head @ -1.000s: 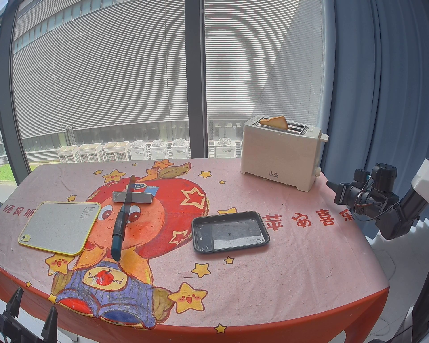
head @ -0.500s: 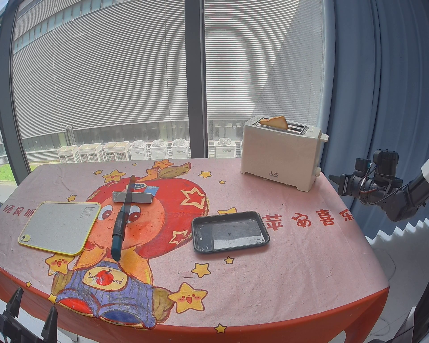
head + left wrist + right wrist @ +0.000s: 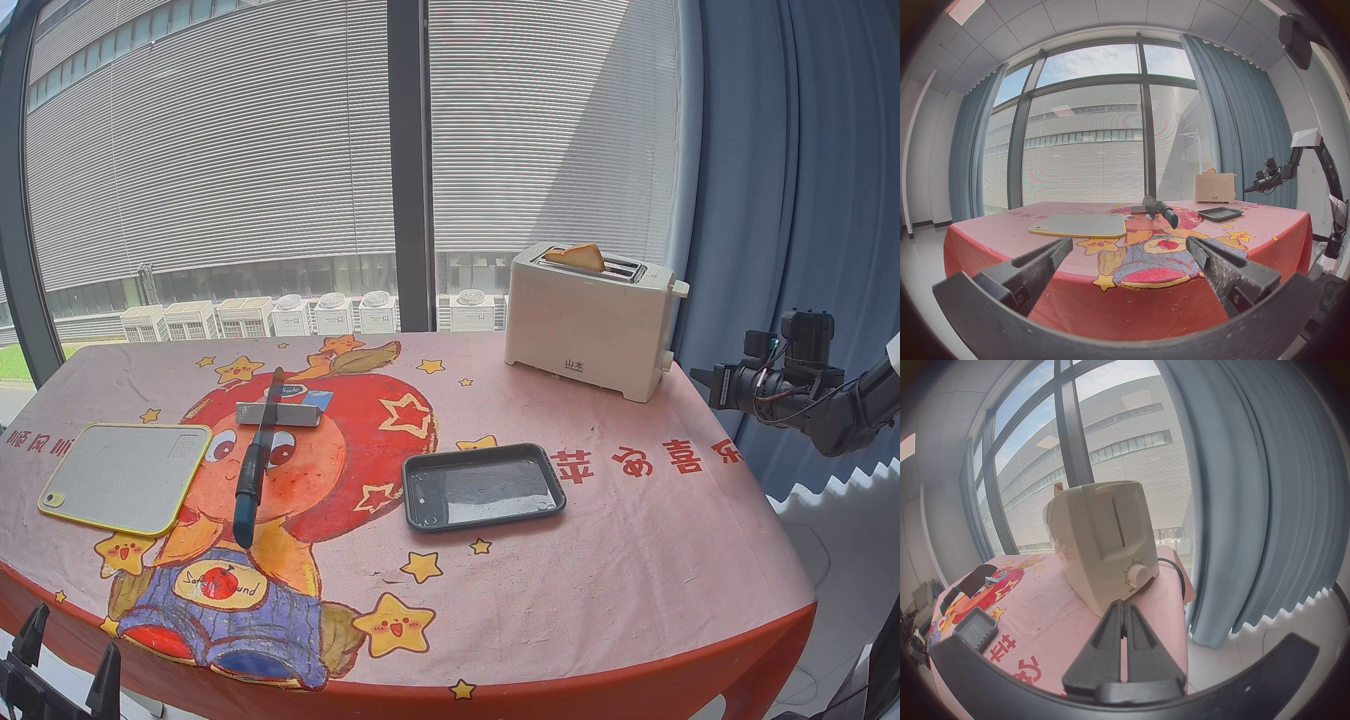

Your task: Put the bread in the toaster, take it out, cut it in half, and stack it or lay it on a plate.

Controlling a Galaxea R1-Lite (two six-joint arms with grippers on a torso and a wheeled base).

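Note:
A cream toaster (image 3: 589,319) stands at the table's far right, with a slice of bread (image 3: 577,256) sticking out of one top slot. My right gripper (image 3: 698,377) hovers shut beside the toaster's right end, off the table edge. In the right wrist view the shut gripper (image 3: 1124,606) points at the toaster (image 3: 1106,538) end with its lever slot and knob (image 3: 1137,575). A dark plate (image 3: 483,487) lies mid-table. Left of it are a blue-handled knife (image 3: 253,464) and a cutting board (image 3: 127,476). My left gripper (image 3: 1128,246) hovers open just off the table's near left edge.
The knife's blade rests on a small grey block (image 3: 277,413). Blue curtains (image 3: 797,187) hang close behind my right arm. A black cord (image 3: 1176,575) runs from the toaster over the table edge. Bare cloth lies between plate and toaster.
My right arm has risen and drawn back a little to the right, the gripper staying shut and level with the toaster's end. The things on the table have not moved.

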